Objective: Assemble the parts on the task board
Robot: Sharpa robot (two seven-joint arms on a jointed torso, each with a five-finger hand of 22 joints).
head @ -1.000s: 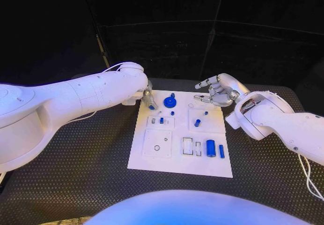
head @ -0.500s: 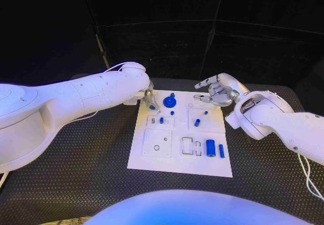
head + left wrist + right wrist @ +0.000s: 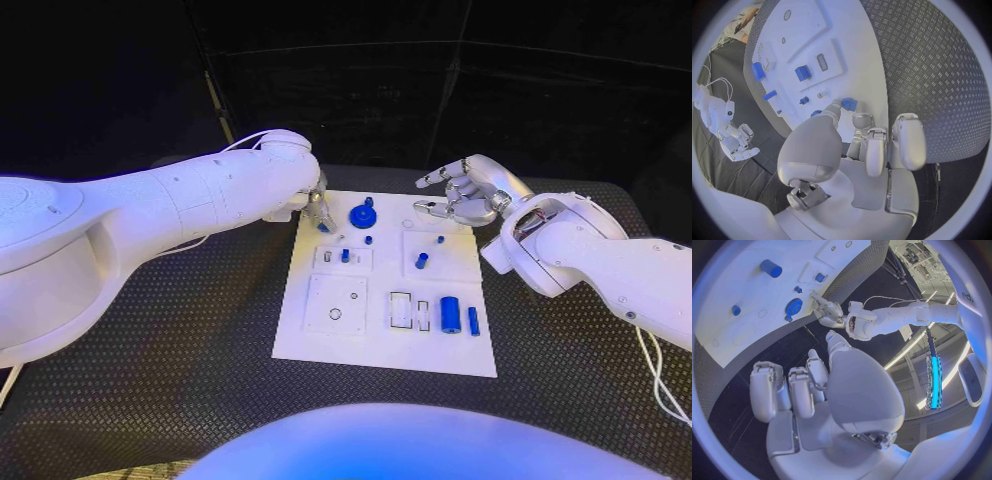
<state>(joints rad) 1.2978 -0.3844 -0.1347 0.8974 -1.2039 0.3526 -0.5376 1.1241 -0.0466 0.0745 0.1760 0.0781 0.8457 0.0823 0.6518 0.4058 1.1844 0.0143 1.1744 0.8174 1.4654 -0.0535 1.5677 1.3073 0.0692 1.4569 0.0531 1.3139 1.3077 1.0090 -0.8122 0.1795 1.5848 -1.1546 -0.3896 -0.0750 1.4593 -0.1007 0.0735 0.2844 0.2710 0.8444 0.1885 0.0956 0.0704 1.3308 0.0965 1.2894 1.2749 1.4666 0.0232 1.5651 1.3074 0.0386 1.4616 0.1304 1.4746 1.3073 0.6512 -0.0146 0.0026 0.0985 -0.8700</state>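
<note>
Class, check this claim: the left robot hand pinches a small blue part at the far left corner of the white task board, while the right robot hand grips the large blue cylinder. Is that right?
Not quite. The left robot hand does pinch a small blue part at the task board's far left corner, but the right robot hand holds nothing. The head view shows the large blue cylinder lying on the board's near right part, away from both hands.

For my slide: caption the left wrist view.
Left hand touches a small blue part at the white task board edge.
</note>
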